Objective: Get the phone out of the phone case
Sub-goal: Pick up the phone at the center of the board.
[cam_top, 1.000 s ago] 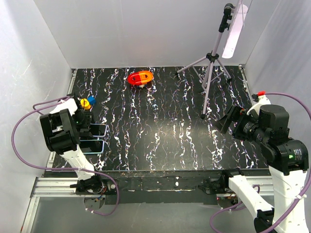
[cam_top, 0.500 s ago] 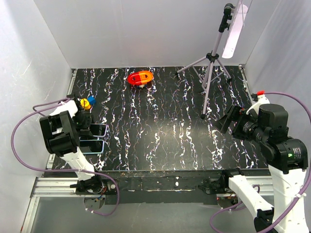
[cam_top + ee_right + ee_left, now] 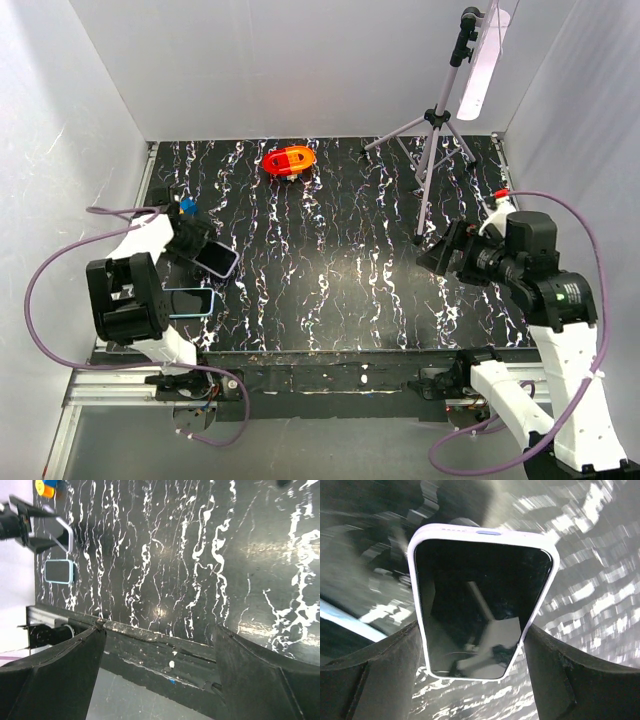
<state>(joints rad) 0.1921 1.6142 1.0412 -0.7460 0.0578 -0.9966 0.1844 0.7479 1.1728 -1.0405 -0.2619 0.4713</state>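
My left gripper point(image 3: 198, 248) is shut on a phone in a pale lavender case point(image 3: 217, 259) at the table's left side. In the left wrist view the phone point(image 3: 482, 595) fills the middle, dark screen facing the camera. Its lower part is clamped between my two fingers point(image 3: 385, 670). A second phone in a light blue case point(image 3: 190, 301) lies flat near the front left edge. The right wrist view shows both, the blue-cased phone point(image 3: 59, 571) and the lavender one point(image 3: 64, 536). My right gripper point(image 3: 434, 255) is open and empty above the right half of the table.
A red-orange object point(image 3: 289, 160) sits at the back middle. A tripod point(image 3: 430, 140) with a light bar stands at the back right. A small blue and yellow toy point(image 3: 186, 206) lies just behind my left gripper. White walls close in the table.
My left gripper has swung away from the blue-cased phone, carrying the lavender-cased phone farther back and turning it diagonal. My right arm has shifted a little to the left.
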